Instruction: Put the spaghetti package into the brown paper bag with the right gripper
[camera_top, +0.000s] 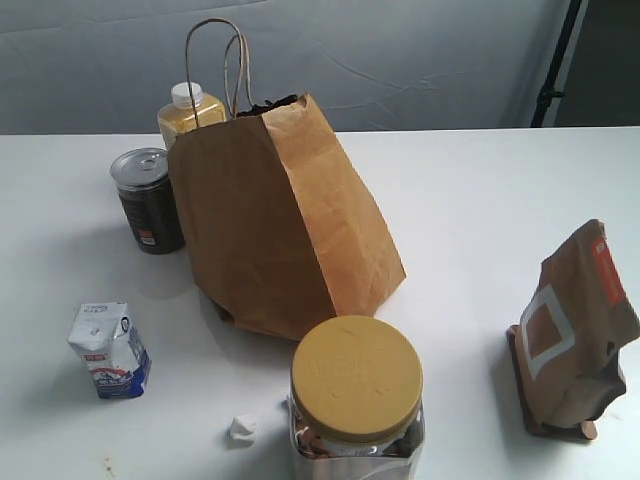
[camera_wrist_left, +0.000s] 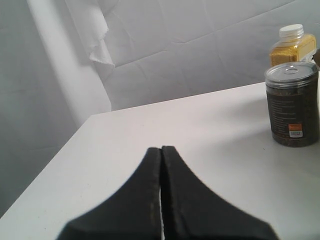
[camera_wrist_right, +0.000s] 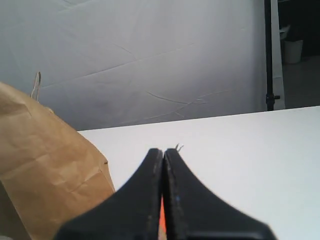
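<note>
The brown paper bag (camera_top: 270, 220) stands at the table's centre, its loop handles up; the right wrist view shows its side (camera_wrist_right: 45, 170) too. Something dark shows at its mouth (camera_top: 265, 103); I cannot tell what it is. No orange-yellow spaghetti package shows in any view. Neither arm appears in the exterior view. My right gripper (camera_wrist_right: 163, 150) is shut, beside the bag and apart from it, over the table; a thin orange strip shows through the slit between its fingers. Over the table's left part, my left gripper (camera_wrist_left: 161, 148) is shut and holds nothing.
A dark can (camera_top: 147, 200) and a yellow bottle (camera_top: 190, 112) stand left of the bag. A small milk carton (camera_top: 108, 350) sits front left, with a white scrap (camera_top: 242, 428) near a yellow-lidded jar (camera_top: 356, 380). A brown pouch (camera_top: 575, 330) with an orange label stands at the right.
</note>
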